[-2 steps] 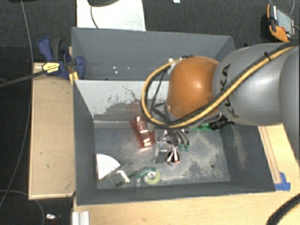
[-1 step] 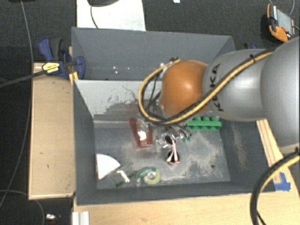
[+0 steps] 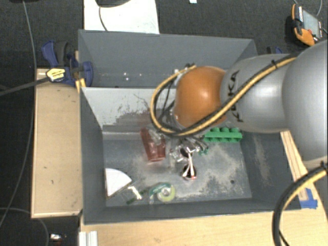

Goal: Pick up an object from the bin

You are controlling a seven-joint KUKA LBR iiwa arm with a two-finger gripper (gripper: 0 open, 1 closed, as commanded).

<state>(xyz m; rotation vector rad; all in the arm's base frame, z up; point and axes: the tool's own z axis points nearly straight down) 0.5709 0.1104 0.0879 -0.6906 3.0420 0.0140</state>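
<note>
Grey metal bin (image 3: 92, 152) w/ a scuffed, dusty floor and a few loose bits. My ref pt is the brown-red block (image 3: 154, 146) near mid-floor. The claw (image 3: 185, 160) sits low just right of that block, under the arm's orange cover (image 3: 200, 96); I can't tell if it's spread or pinched. A white-and-red piece (image 3: 189, 172) lies below-right of the block, at the claw's tip. Green studded brick (image 3: 223, 135) is further right of the block, white wedge (image 3: 117, 181) below-left of it, pale green roll (image 3: 165, 192) straight below.

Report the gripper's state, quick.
Gripper: open or shut cannot be told; it hangs beside a reddish-brown block.
</note>
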